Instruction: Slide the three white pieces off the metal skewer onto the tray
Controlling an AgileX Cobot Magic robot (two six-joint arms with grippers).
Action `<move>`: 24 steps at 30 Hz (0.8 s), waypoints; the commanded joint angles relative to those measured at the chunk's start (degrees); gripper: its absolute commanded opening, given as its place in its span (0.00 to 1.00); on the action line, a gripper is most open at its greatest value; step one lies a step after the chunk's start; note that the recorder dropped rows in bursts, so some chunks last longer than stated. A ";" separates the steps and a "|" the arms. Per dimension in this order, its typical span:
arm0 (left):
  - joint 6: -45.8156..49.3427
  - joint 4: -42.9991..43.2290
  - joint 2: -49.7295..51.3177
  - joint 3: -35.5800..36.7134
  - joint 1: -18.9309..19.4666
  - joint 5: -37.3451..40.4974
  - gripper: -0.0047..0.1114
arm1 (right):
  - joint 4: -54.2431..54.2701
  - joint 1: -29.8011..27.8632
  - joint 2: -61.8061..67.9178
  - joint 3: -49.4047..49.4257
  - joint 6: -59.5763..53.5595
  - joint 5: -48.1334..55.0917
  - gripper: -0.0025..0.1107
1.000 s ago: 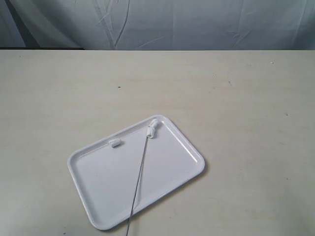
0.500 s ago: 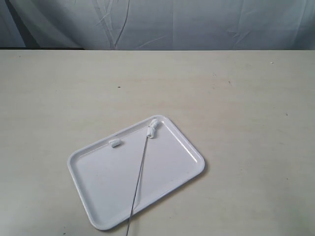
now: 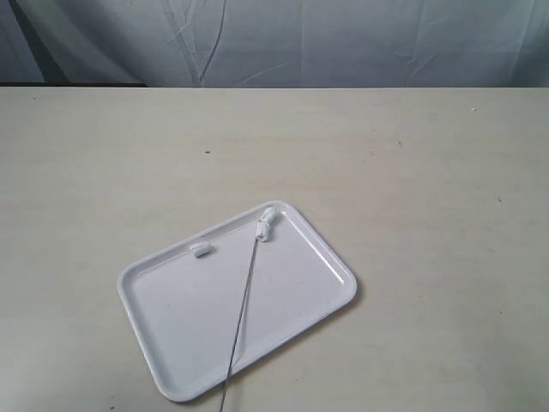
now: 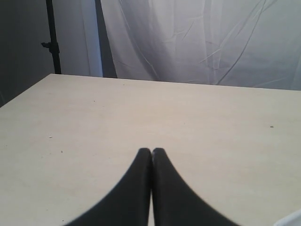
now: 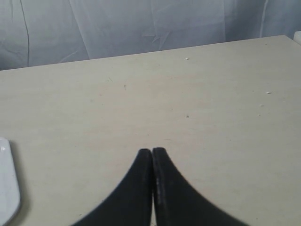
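Surface (image 3: pixel 412 172), pale; grey cloth (image 3: pixel 343 39) behind. Tray (image 3: pixel 171 330) holds the metal skewer (image 3: pixel 243 309), lying diagonally (near end overhanging the rim), two white pieces (image 3: pixel 266 225) at its far tip, and a third white piece (image 3: pixel 202 251) loose by the far rim. Left pincer (image 4: pixel 151 151) and right pincer (image 5: pixel 152 151): jaws pressed together, empty.

The skewer (image 3: pixel 244 300) ran off the exterior view's lower edge, its near end unseen. The white pieces (image 3: pixel 267 225) at its far tip numbered two. Beside the left gripper (image 4: pixel 151 151) and the right gripper (image 5: pixel 152 151), only a cut-off sliver of the tray (image 5: pixel 7 188) showed.
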 commanded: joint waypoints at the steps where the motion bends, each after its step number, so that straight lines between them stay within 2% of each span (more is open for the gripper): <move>1: -0.11 -0.54 -0.30 0.21 0.21 0.44 0.04 | 0.44 -0.35 -0.31 0.30 -0.01 -0.73 0.02; 7: 0.02 -0.54 -0.30 0.21 0.21 5.51 0.04 | 0.44 -0.35 -0.31 0.30 -0.01 -0.73 0.02; 24: 0.02 -0.54 -0.30 0.21 0.21 5.64 0.04 | 1.39 -0.35 -0.31 0.30 -0.02 -0.60 0.02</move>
